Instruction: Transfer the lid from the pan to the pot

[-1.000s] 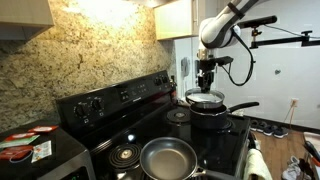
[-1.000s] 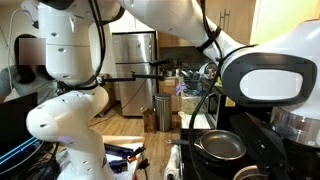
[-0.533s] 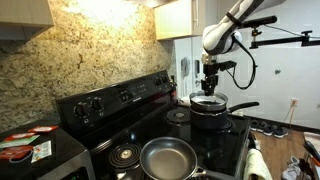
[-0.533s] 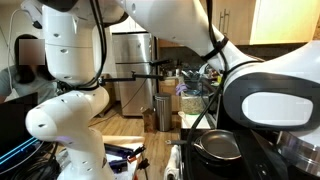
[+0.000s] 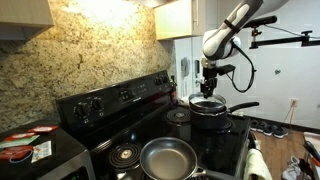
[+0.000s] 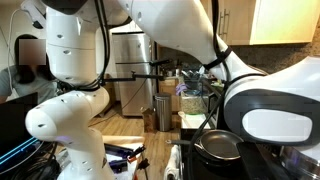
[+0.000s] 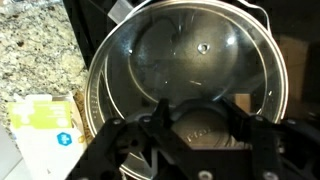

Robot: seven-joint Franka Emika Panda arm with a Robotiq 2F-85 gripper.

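One pan (image 5: 167, 157), one pot (image 5: 211, 115) on stove, one lid (image 5: 207, 101) held above pot. One robot arm, one gripper (image 5: 208, 85). Several control knobs on stove back panel (image 5: 120, 95); exact count unclear.

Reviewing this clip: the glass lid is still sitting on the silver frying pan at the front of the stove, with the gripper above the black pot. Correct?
Not quite. In an exterior view the frying pan is bare; the glass lid is held just above the black pot by the gripper.

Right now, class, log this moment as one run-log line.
lid: held just above pot | pan: uncovered, front burner | hand: above lid, gripping it | step: lowering lid onto pot
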